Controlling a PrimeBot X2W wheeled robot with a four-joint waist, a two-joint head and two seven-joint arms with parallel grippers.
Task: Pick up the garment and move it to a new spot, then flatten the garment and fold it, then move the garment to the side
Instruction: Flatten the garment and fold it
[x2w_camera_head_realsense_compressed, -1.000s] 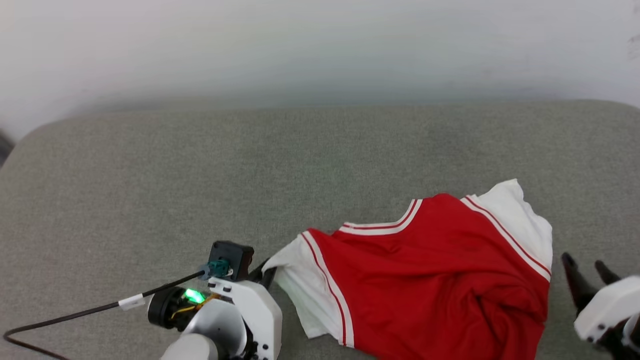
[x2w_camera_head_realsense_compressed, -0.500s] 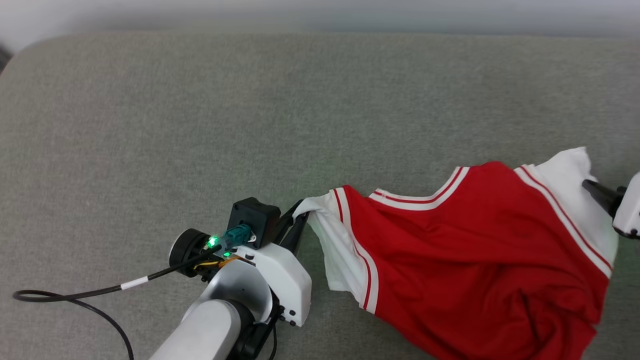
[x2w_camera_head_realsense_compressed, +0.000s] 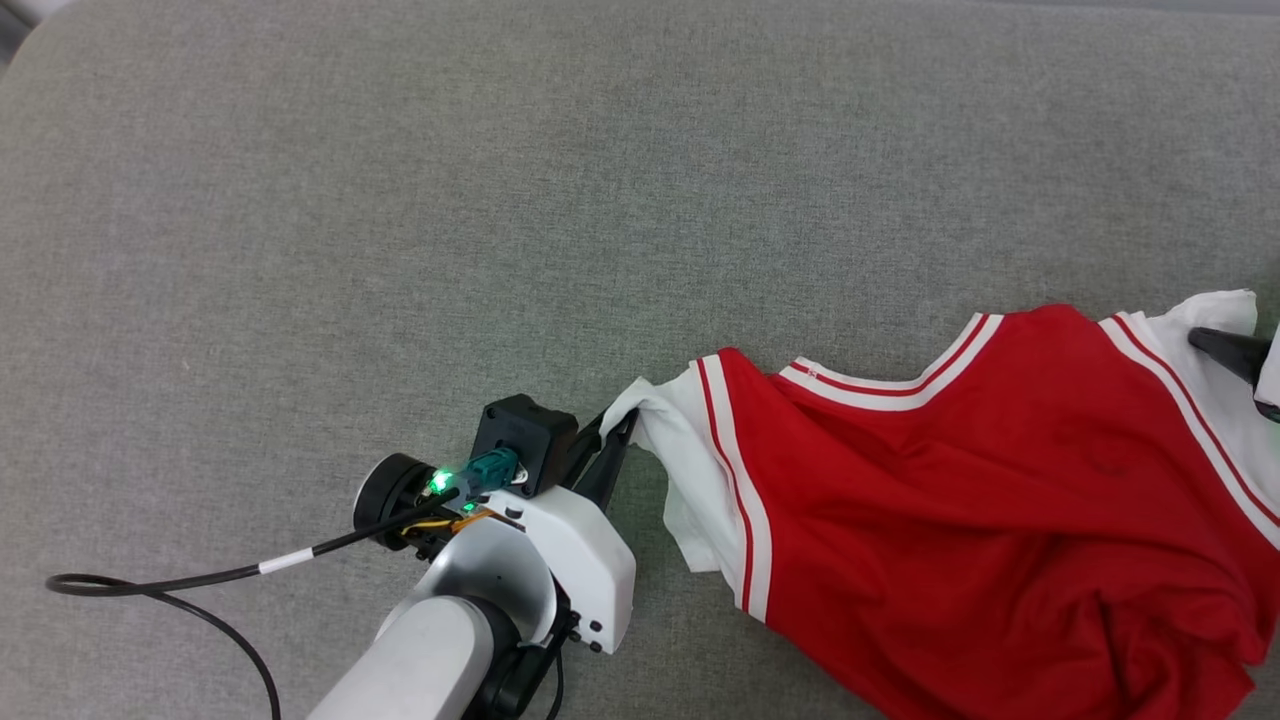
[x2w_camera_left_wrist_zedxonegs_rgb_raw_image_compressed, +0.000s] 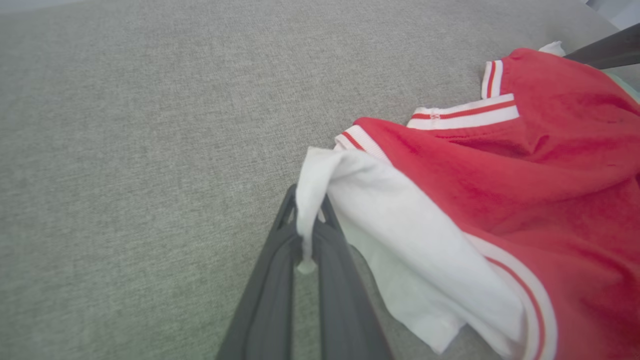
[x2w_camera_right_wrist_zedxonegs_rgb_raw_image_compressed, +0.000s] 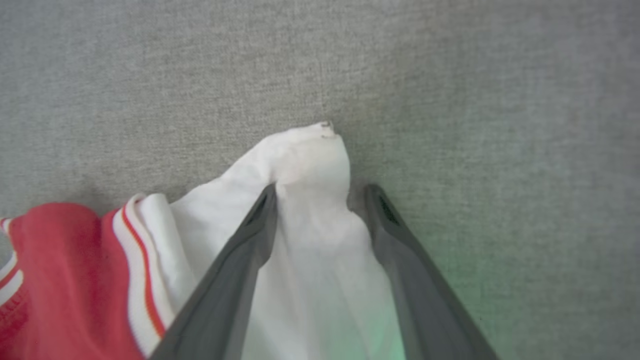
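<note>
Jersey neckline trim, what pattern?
The neckline trim is white with one thin red stripe, on the red jersey; clearest in the left wrist view.

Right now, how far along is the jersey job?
Done: nothing visibly finished; the garment lies bunched on the grey surface. In hand: left gripper pinches one white sleeve corner; right gripper straddles the other sleeve, jaws open. Remaining: closing, moving, flattening, folding, setting aside.
</note>
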